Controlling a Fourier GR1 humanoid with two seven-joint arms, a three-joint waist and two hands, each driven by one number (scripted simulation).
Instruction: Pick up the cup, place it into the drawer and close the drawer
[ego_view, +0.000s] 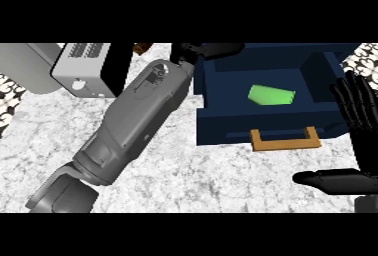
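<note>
A dark blue drawer (221, 125) stands pulled out on the marble counter, its tan handle (285, 140) facing me. A green cup (271, 95) lies inside it on the drawer's floor. My left forearm runs diagonally up from the lower left, and my left hand (210, 50) shows as black fingers at the drawer's far left corner; their pose is hard to read. My right hand (356, 107) stands open at the drawer's right side, fingers straight and pointing up, thumb stretched out low toward the left. It holds nothing.
A grey and white appliance (81, 67) with a vented top sits at the back left beside my left forearm. Patterned panels show at the far left and top right edges. Marble counter (207, 175) lies in front of the drawer.
</note>
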